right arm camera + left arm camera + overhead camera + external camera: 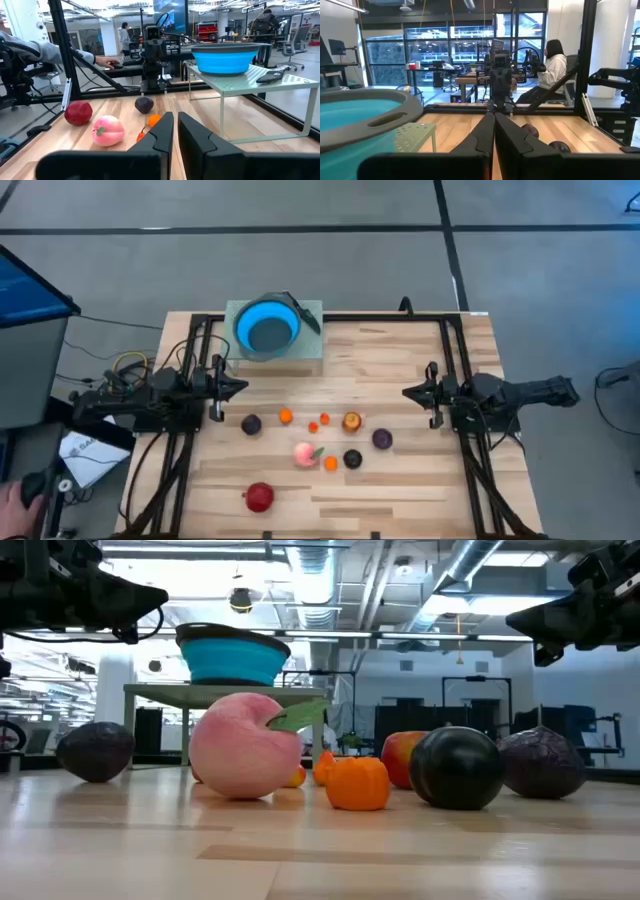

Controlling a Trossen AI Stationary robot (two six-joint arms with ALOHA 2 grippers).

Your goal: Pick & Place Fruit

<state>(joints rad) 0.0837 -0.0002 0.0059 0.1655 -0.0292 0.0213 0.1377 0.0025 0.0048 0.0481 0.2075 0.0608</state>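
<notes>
The toy fruits lie loose on the wooden table between my two arms. They are a red apple, a pink peach with a green leaf, dark purple plums and tiny oranges. An orange-red fruit rests among them. My left gripper hovers shut at the table's left side. My right gripper hovers shut at the right side. Both point toward the middle, clear of the fruit.
A blue round bowl stands on a pale green perforated stand at the table's far edge, with a dark tool beside it. A person's hand shows off the table's near left. Bare wood lies near the right edge.
</notes>
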